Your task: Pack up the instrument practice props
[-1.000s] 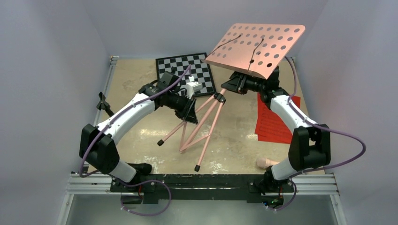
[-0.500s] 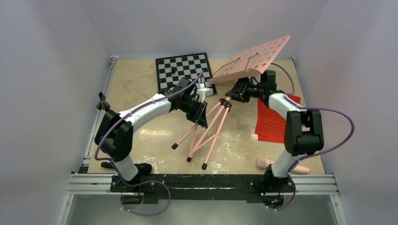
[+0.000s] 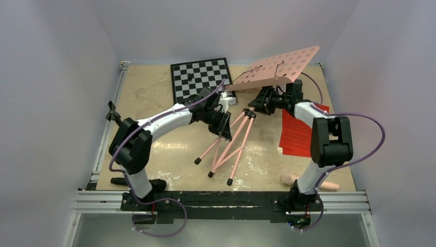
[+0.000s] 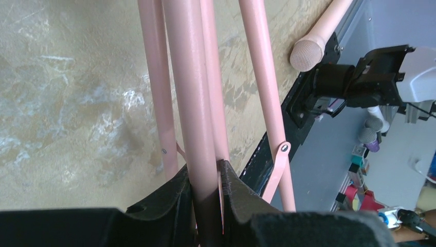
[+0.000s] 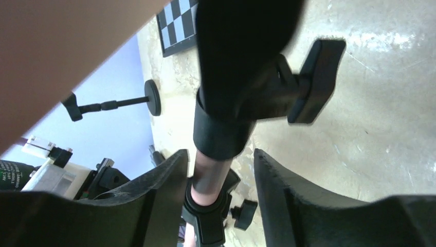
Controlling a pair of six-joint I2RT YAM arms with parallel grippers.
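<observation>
Left gripper (image 4: 205, 177) pinches the centre shaft of the pink music stand (image 3: 277, 69), leaning over mid-table, while the right gripper (image 5: 220, 157) straddles its black neck, jaws apart (not gripping); collapsing seems underway, so next the right should close there.

No legible text anywhere.

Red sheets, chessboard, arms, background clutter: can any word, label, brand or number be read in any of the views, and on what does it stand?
Red printed sheets: dark print, too small to read.
Green label at the left edge of the right wrist view: pale characters, too blurred to read.
Chessboard: no lettering shows.
No text is legible in any view.
</observation>
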